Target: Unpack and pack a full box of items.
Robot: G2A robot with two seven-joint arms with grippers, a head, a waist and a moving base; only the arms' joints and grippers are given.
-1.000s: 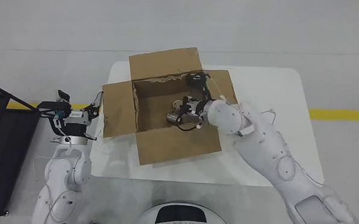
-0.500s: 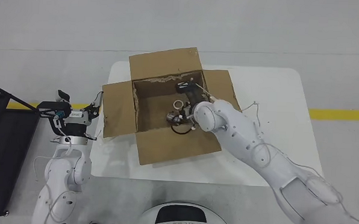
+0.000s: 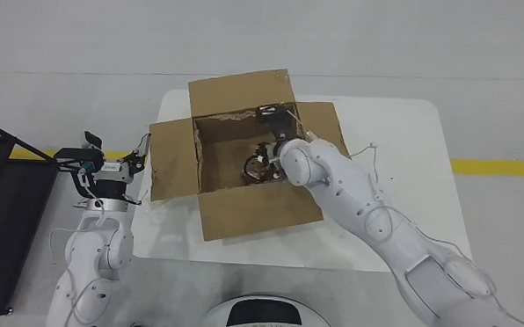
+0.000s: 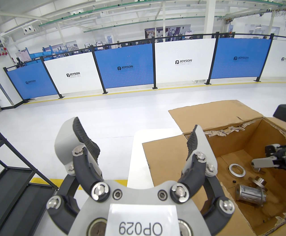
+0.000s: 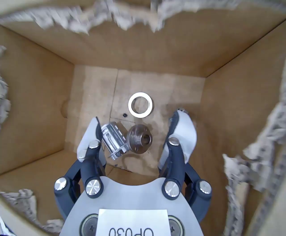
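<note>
Here, box (image 5: 138, 55); inside, ring (image 5: 130, 105) (and flange (image 5: 135, 138))

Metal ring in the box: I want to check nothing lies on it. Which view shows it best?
The right wrist view: the metal ring lies flat on the box floor, uncovered, beyond the open right hand. The left wrist view gives it aslant and farther off. In the top view it is too hard to tell.

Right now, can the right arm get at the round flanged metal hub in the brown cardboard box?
Probably yes: the right gripper hangs open inside the brown cardboard box, the round flanged metal hub between its fingers, nothing covering it.
</note>
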